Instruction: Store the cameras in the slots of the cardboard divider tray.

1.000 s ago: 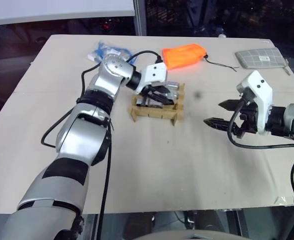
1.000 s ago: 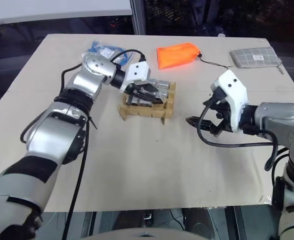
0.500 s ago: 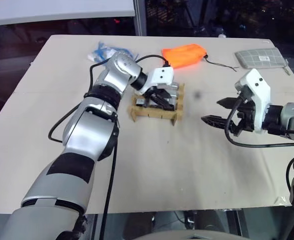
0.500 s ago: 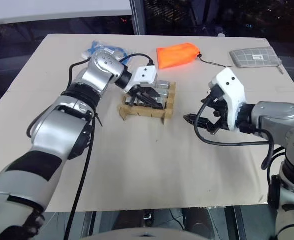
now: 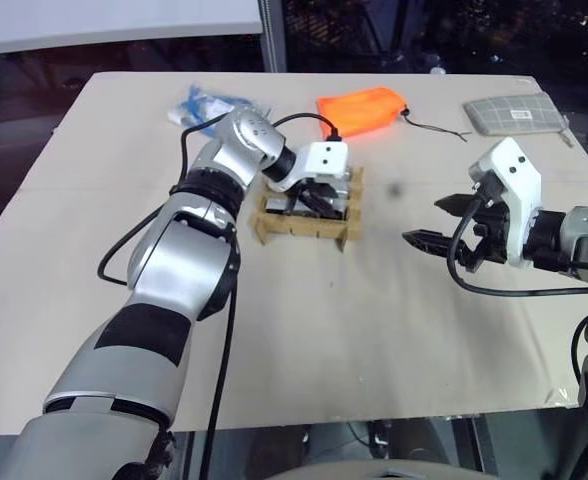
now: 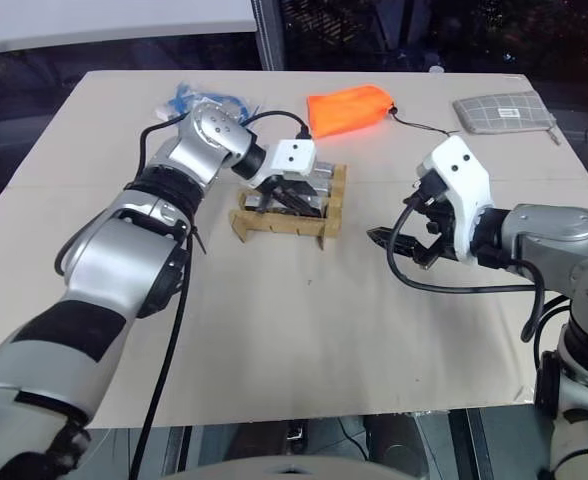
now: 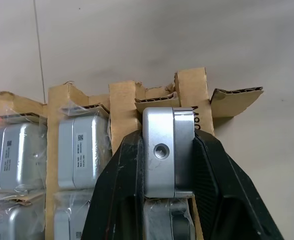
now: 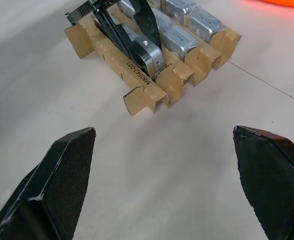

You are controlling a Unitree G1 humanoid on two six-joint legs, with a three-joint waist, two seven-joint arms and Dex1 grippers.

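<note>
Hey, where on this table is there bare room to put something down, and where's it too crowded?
Bare: the near half of the table, in front of the tray, and the near left side. Some room lies between the tray and the open right gripper. Crowded: the far edge, with blue cable bag, orange pouch and grey pouch, and the tray, where the left gripper holds a camera.

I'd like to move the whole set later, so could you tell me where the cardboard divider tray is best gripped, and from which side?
Probably by an outer wall of the cardboard divider tray, coming from above: the walls stand upright and thin, so two fingers can straddle one. The near corner looks bent and weak, so grip mid-wall. The slots hold cameras, so there is little room inside.
</note>
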